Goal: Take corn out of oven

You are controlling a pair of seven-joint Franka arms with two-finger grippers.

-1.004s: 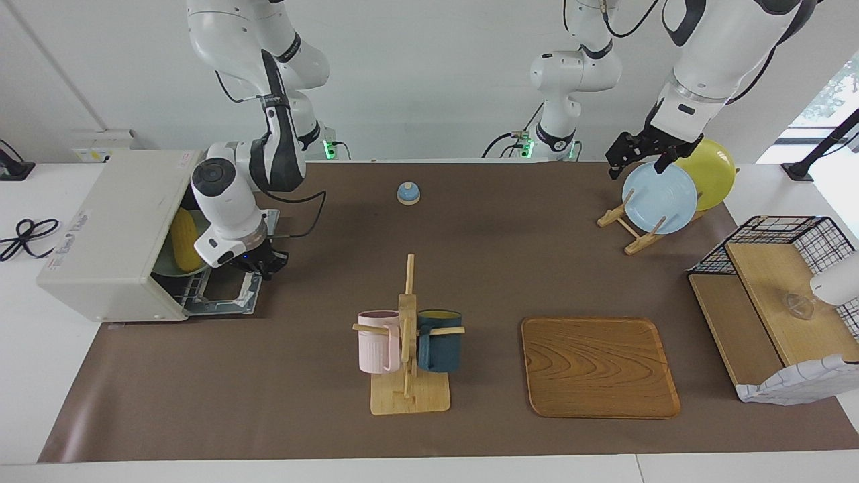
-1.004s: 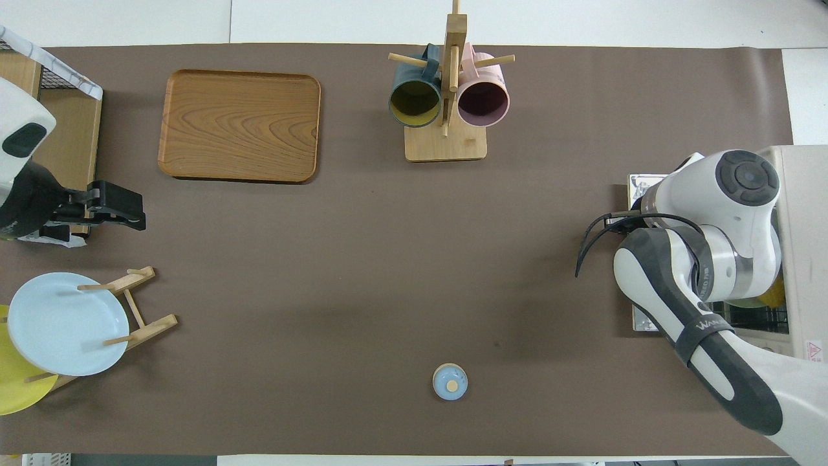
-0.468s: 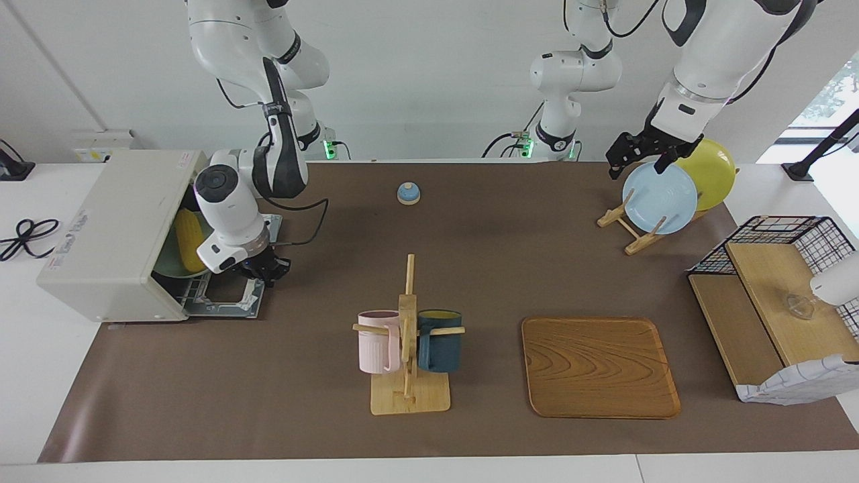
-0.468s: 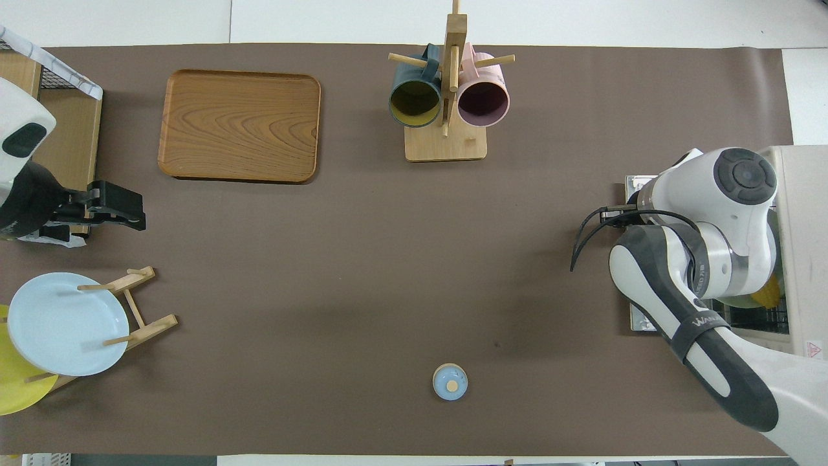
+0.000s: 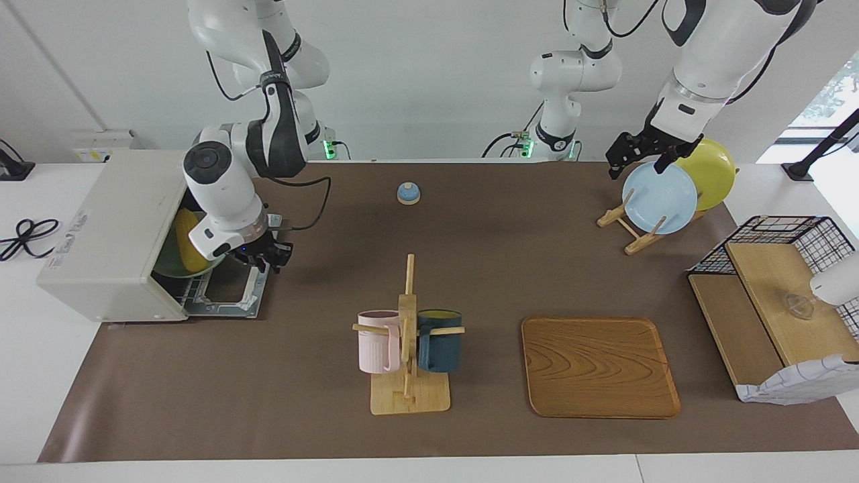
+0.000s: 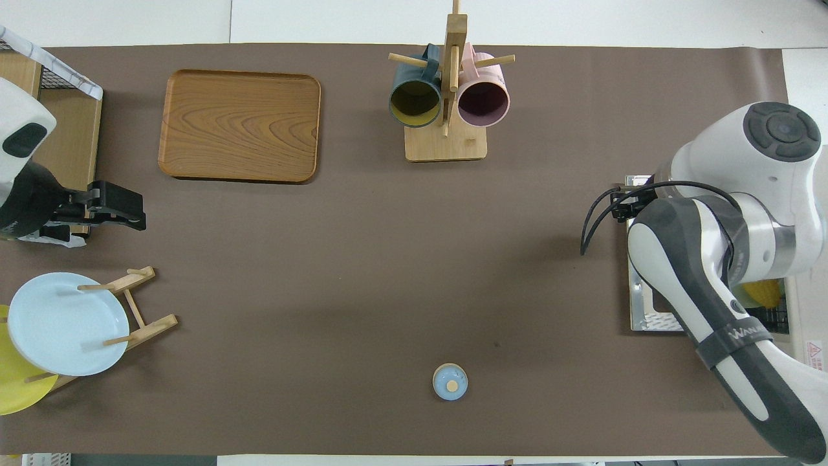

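Right gripper (image 5: pixel 268 255) hangs over the oven's lowered door (image 5: pixel 231 292), just in front of the open cavity, and whether its fingers are apart or together cannot be told; nothing shows between them. Inside the oven (image 5: pixel 111 235), an off-white box at the right arm's end of the table, the corn (image 5: pixel 186 245) lies on a green dish (image 5: pixel 171 268) set on the wire shelf, partly hidden by the arm's wrist. At the other end, the left gripper (image 5: pixel 637 157) waits in the air beside the blue plate (image 5: pixel 659 198), its fingers spread apart and holding nothing. That plate leans in a wooden plate stand (image 5: pixel 621 225) with a yellow plate (image 5: pixel 711 171) just beside it. A brown mat (image 5: pixel 483 268) covers most of the white table (image 5: pixel 27 376). On the mat stand a small blue bell (image 5: pixel 408 193) close to the robots, a wooden mug tree (image 5: pixel 408 362) carrying a pink mug (image 5: pixel 377 342) and a dark blue mug (image 5: pixel 439 341), and a wooden tray (image 5: pixel 598 367) beside it. A black wire rack (image 5: pixel 778 302) with wooden shelves sits at the left arm's end, a checked cloth (image 5: pixel 798 388) draped over its corner. A black cable (image 5: pixel 23 236) lies coiled on the white table beside the oven, and a plain white wall (image 5: pixel 436 74) rises where the arms' bases stand.
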